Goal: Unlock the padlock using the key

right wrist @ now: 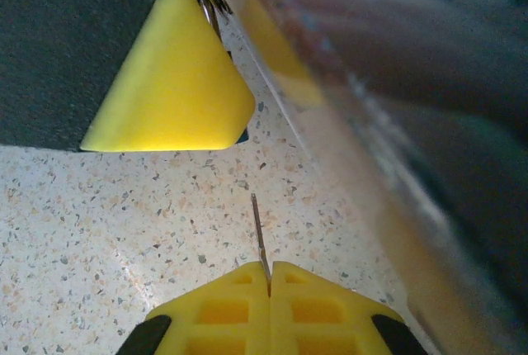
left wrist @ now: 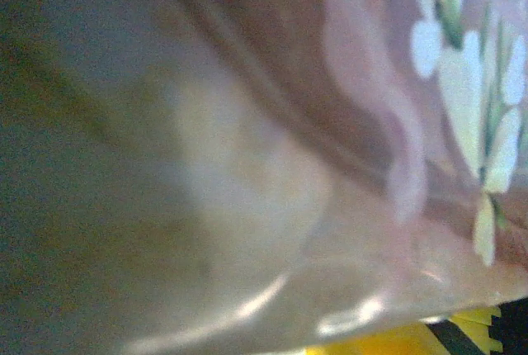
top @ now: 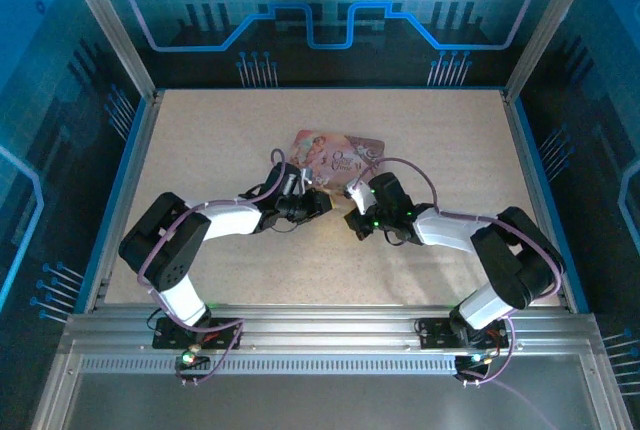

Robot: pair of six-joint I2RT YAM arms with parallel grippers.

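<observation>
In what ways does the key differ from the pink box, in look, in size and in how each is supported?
Look: the key is a thin, plain metal sliver; the pink box carries printed pictures. Size: the key is far smaller than the box. Support: the key is clamped between the shut fingers of the right gripper, blade sticking out; the box lies on the table. Shared: both sit near the table's middle.

The counter (right wrist: 124, 231) is beige, flecked with dark and rust-coloured specks. The tin box (top: 335, 150) on it is pink with a pastel illustration, and its side shows white petals on green stems. Beside the box, the right gripper's fingers (right wrist: 231, 285) are bright yellow. The key (right wrist: 261, 239) between them is dark grey.
</observation>
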